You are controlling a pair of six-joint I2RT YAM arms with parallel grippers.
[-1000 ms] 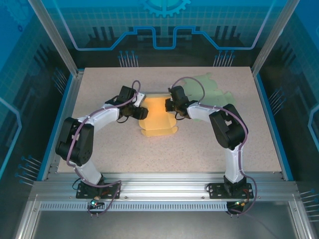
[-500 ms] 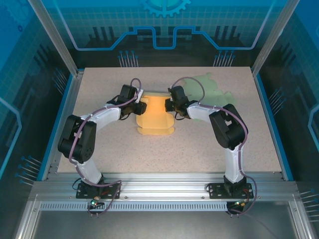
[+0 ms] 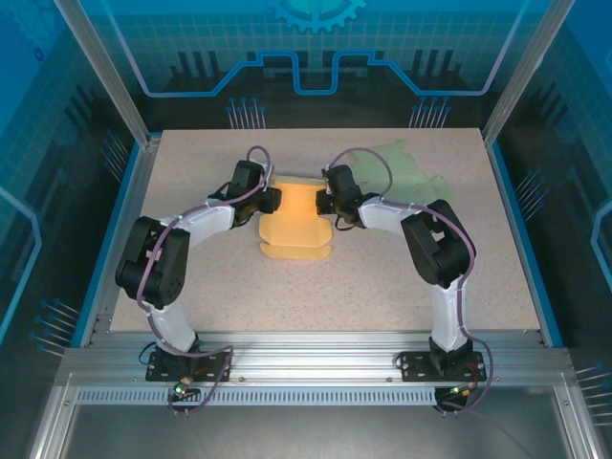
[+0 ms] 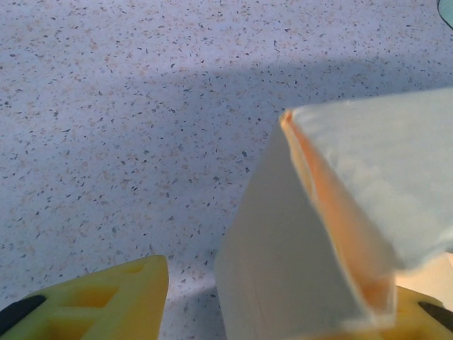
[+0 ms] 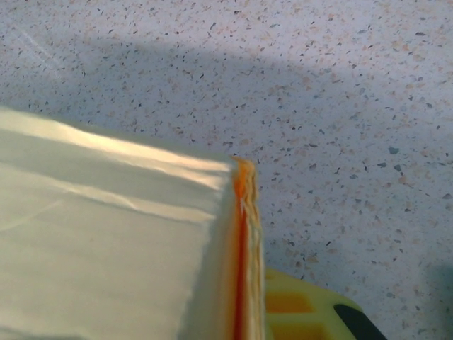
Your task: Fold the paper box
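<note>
Paper box (image 3: pixel 298 222) mid table (image 3: pixel 382 277) — left tool (image 3: pixel 271 201) at its left, right tool (image 3: pixel 325 203) opposite.

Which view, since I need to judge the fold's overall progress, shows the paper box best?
The top external view: the whole paper box shows there, outline and flaps, on the table. The left wrist view gives a raised corner up close; the right wrist view, a layered edge.

Speckled table (image 3: pixel 382 287), perhaps glass blue walls (image 3: pixel 191 48).

White-black arms (image 3: pixel 198 221) carry purple cables (image 3: pixel 356 151), yellow fingers (image 4: pixel 99 301)
</note>
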